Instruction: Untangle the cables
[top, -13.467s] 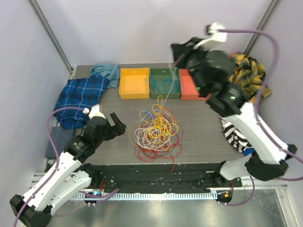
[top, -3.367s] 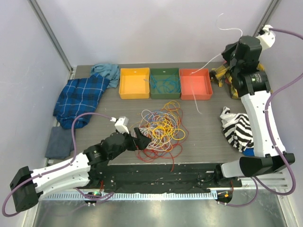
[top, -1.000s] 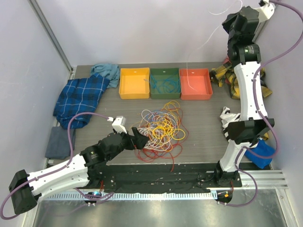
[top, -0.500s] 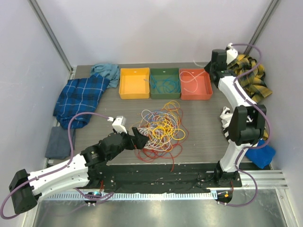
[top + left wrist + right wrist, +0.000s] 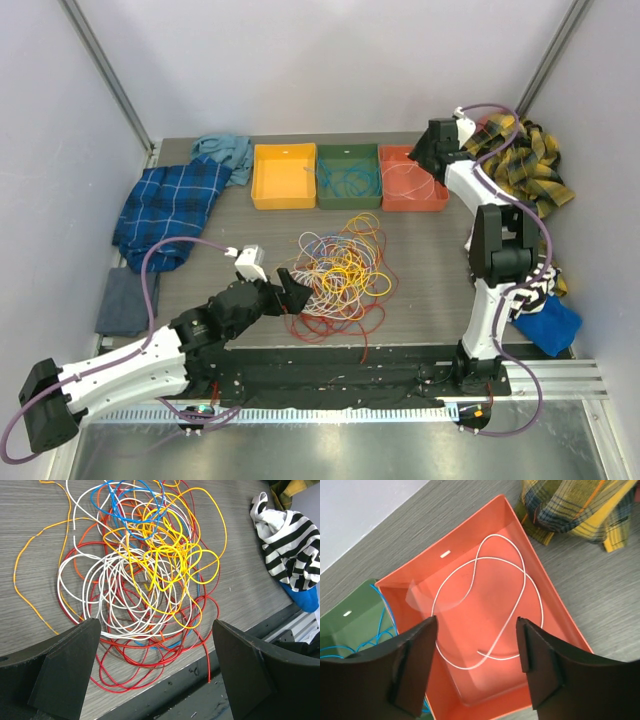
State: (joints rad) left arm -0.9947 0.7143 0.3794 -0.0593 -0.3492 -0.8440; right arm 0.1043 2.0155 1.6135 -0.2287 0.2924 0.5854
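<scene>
Tangle of cables [image 5: 335, 275] heaped mid-frame on the counter [image 5: 430, 260], left end effector [image 5: 287, 292] spread wide at its lower-left fringe, pinching nothing. Probably poised for the next strand: calls for one outlying loop, lifted upward and kept off the near counter edge. Farther back, upper right of frame: right end effector [image 5: 476, 625] spread above red bin [image 5: 557, 602], white cable [image 5: 485, 595] lying loose inside, open counter alongside for retreating.
</scene>
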